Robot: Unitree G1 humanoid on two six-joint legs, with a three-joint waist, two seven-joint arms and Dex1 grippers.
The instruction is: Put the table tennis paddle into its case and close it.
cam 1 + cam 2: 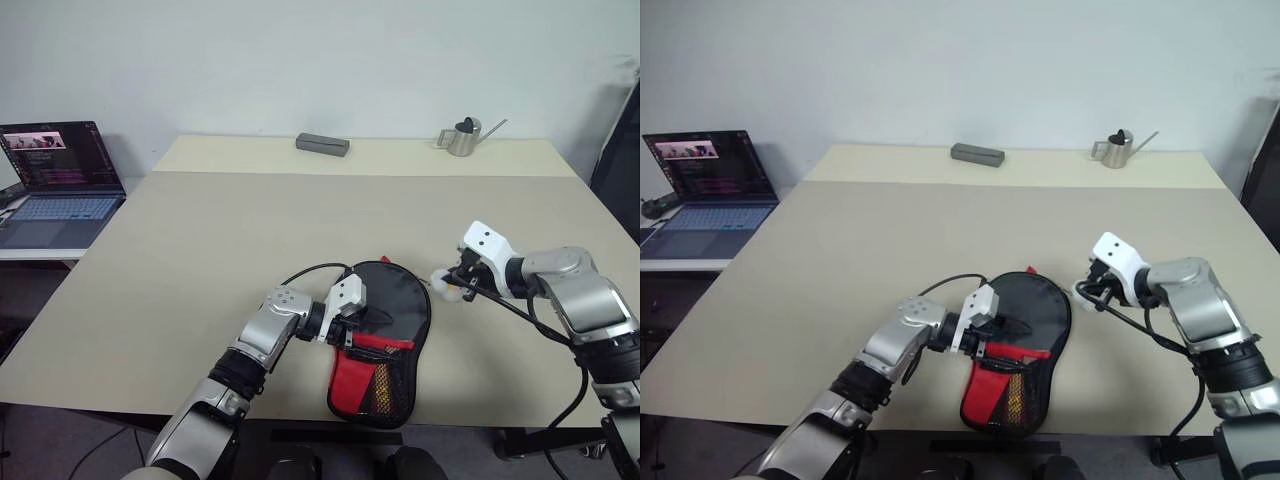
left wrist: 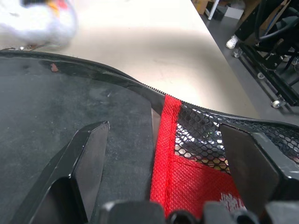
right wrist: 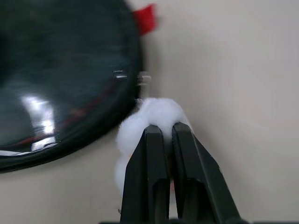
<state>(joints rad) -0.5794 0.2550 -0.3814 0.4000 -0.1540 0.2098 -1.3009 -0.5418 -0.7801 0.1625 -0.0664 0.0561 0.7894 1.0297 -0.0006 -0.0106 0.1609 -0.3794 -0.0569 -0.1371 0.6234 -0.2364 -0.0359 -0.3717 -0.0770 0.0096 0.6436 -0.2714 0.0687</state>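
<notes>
Case (image 1: 385,335) lies at my table's (image 1: 200,250) six-o'clock edge. My left gripper (image 1: 362,322) rests spread wide upon it; my right gripper (image 1: 455,282) pinches its white fluffy charm (image 3: 152,116), at three o'clock.

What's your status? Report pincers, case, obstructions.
Left pincer open, pressing down on the case. Right pincer shut on the white ball charm at the case's rim. Nothing in the way.
</notes>
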